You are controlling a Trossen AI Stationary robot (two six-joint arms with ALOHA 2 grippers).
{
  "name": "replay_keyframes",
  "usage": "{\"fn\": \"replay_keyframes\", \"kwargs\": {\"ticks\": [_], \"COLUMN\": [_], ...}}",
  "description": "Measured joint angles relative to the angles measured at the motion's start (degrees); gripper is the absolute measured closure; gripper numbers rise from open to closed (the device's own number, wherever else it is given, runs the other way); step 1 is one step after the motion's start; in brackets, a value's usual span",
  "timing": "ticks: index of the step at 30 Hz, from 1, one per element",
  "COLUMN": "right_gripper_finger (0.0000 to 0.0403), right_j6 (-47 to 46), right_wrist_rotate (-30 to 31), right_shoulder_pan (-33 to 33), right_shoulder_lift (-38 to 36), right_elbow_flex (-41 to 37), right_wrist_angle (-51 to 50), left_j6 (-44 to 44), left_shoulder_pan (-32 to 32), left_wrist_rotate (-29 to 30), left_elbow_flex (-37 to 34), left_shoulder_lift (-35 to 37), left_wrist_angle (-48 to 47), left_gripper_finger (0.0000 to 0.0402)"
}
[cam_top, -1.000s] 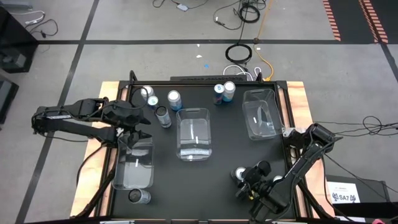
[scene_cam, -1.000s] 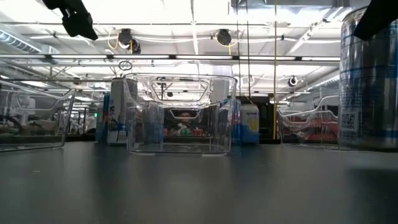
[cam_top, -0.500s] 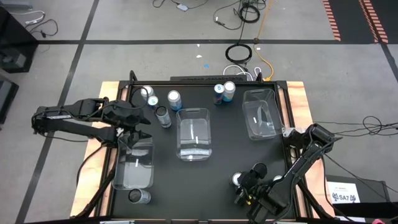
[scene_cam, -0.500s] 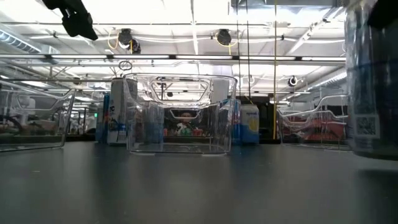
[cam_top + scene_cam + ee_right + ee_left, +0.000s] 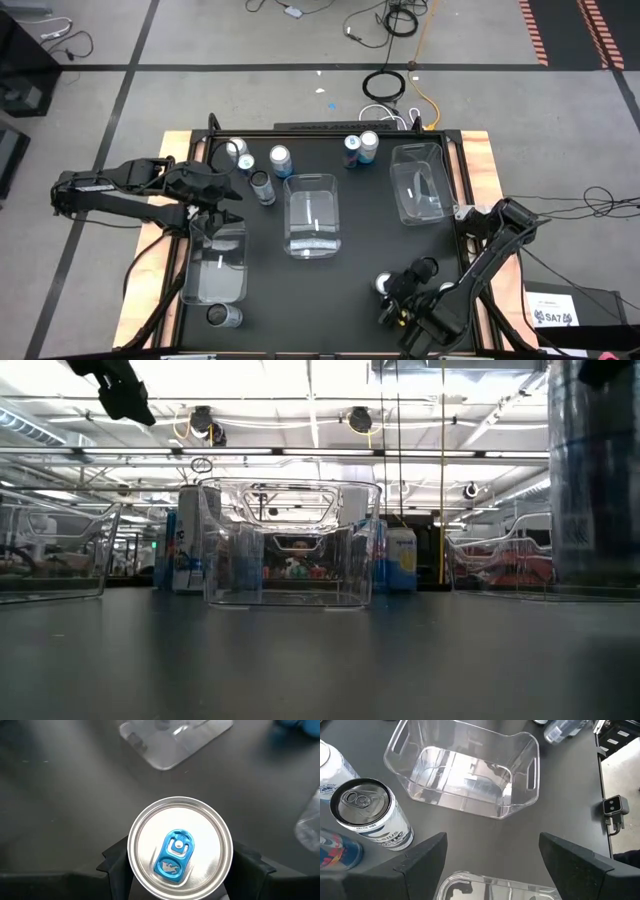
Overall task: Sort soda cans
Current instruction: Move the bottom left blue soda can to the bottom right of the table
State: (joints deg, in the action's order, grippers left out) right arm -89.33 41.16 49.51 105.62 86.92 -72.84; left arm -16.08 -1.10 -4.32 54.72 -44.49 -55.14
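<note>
A soda can (image 5: 180,850) with a silver top and a blue tab sits between the fingers of my right gripper (image 5: 396,296), near the table's front right. At the right edge of the low view it is a tall can (image 5: 596,480). My left gripper (image 5: 214,203) hangs open above the far end of the left clear bin (image 5: 214,265), touching nothing. In the left wrist view a dark can (image 5: 370,815) stands on its base beside the middle bin (image 5: 470,770). More cans (image 5: 281,158) stand upright along the far edge, and one can (image 5: 222,316) stands at the front left. My right gripper pinches the can's side wall just under the top rim (image 5: 131,862) between its two fingers (image 5: 116,865), one on each side. The fingers come slanting down from the table's near right. The can stays upright, its base (image 5: 596,586) clear of the table.
Three clear bins stand on the black table: left, middle (image 5: 312,215) and right (image 5: 418,182). Two cans (image 5: 360,146) stand between the middle and right bins at the far edge. Bare table lies in front of the middle bin.
My right gripper has risen a little with the can and rolled slightly. The can's base has come up off the table and the can has stayed upright.
</note>
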Motion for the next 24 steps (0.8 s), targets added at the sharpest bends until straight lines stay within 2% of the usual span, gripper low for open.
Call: {"fn": "replay_keyframes", "kwargs": {"ticks": [5, 12, 19, 24], "right_gripper_finger": [0.0174, 0.0174, 0.0174, 0.0174], "right_j6": [2.7, 10.8, 7.2, 7.5], "right_wrist_rotate": [1.2, -0.1, -1.4, -1.1], "right_shoulder_pan": [-0.1, -0.1, -0.1, -0.1], "right_shoulder_lift": [0.0, 0.0, -0.1, -0.1], "right_elbow_flex": [2.5, 1.2, -4.5, -4.8], "right_wrist_angle": [-2.1, 6.1, 12.8, 13.9], "left_j6": [0.0, 0.0, 0.0, 0.0], "left_shoulder_pan": [0.0, 0.0, 0.0, 0.0], "left_wrist_rotate": [-0.1, -0.1, -0.1, -0.1], "left_elbow_flex": [0.0, 0.0, 0.0, 0.0], "left_shoulder_lift": [0.0, 0.0, 0.0, 0.0], "left_wrist_angle": [0.0, 0.1, 0.2, 0.2], "left_gripper_finger": [0.0076, 0.0076, 0.0076, 0.0076]}}
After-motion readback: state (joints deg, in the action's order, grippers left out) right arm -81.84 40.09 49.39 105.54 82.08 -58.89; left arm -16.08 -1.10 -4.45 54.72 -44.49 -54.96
